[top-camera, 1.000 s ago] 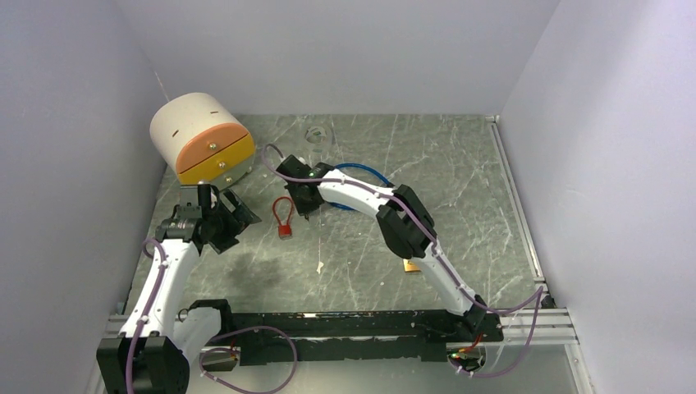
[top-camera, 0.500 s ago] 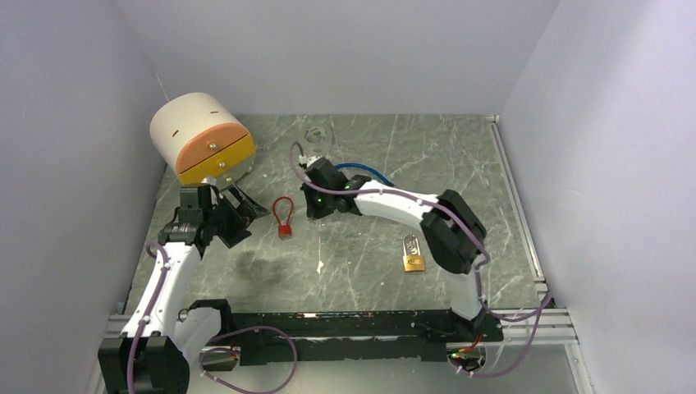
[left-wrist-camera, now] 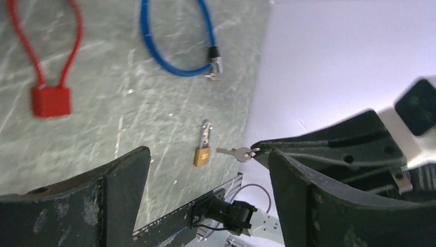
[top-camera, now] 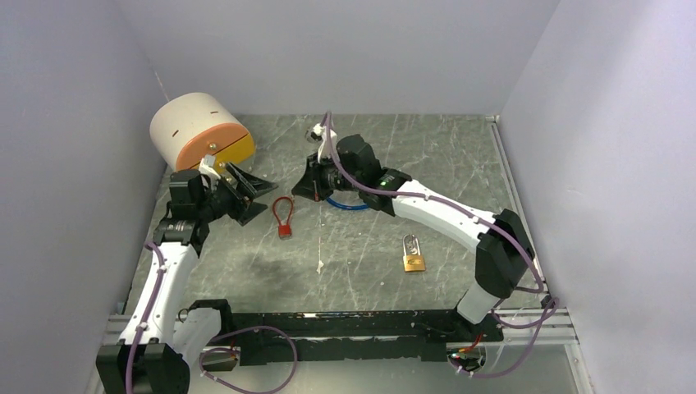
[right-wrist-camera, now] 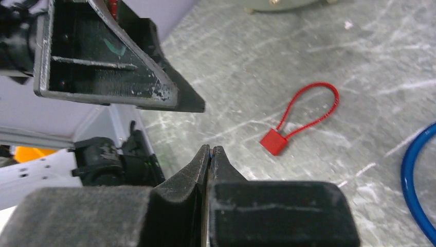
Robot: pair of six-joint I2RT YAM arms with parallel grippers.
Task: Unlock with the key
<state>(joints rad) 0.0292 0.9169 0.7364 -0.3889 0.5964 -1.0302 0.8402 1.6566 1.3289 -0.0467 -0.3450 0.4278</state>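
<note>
The right gripper, clamped on the key, has swung up to the wide-open left gripper, so a handover seems near.

White drum with orange front, grey marbled table

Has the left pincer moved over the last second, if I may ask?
Yes: the left pincer has shifted farther back, closer to the orange-fronted drum.

Cable lock centre-left on table; padlock right of it, nearer; drum back-left.
</note>
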